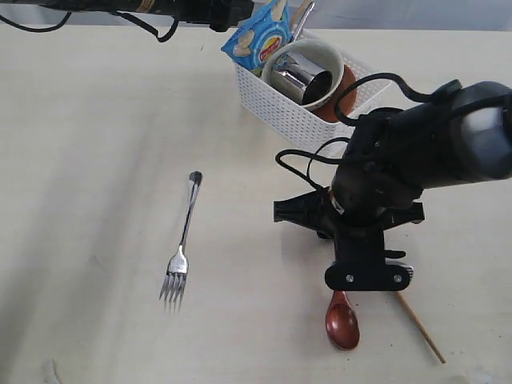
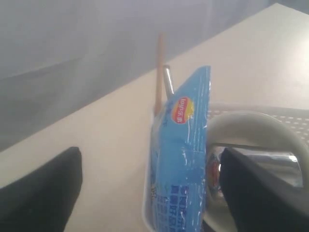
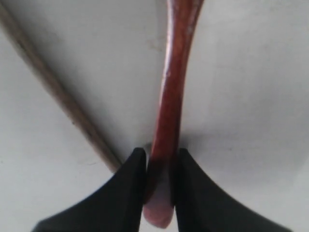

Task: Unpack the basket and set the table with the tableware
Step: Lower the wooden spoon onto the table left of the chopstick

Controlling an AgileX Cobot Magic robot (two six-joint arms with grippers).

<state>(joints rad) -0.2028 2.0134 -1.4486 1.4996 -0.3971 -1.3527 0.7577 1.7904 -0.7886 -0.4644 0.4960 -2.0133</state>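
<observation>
Beige table (image 1: 96, 160) holds one fork (image 1: 182, 244), one spoon (image 1: 342, 320), one chopstick (image 1: 420, 326).

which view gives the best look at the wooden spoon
Right wrist view: the spoon handle fills it, pinched between the fingers. Exterior view shows only its bowl end; left wrist view shows none of it.

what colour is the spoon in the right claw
Glossy red-brown, seen best in the right wrist view, where the right claw grips the spoon.
</observation>
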